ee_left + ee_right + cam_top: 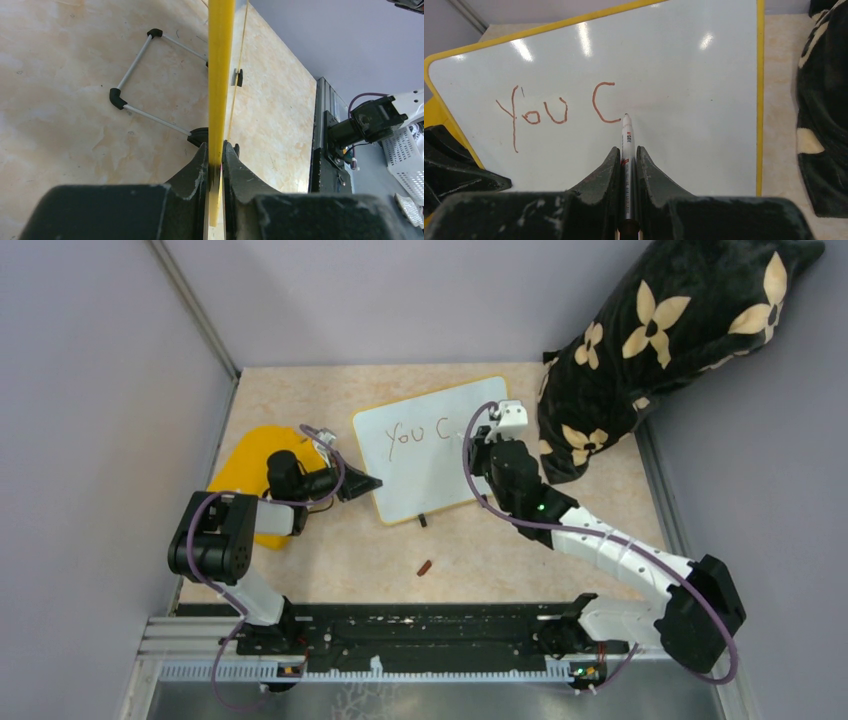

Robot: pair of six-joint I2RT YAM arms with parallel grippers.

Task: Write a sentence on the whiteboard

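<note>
Four letters [555, 111] read "You C"; right pincer [627, 151] grips marker [626, 129], left pincer [215, 150] grips whiteboard [684, 75].

From my station, the top view shows a beige marbled table [480, 560] boxed in by pale lavender walls [400, 290]. In the upper right, a black plush pillow [680, 330] with cream flowers slumps against the wall, its lower end on the table. A yellow cloth [240, 455] lies flat at left centre. A small reddish-brown oblong piece [424, 567] lies alone at lower centre, near the black rail [420, 625] along the bottom. My left wrist view catches a white mesh basket [407, 155] at lower right.
</note>
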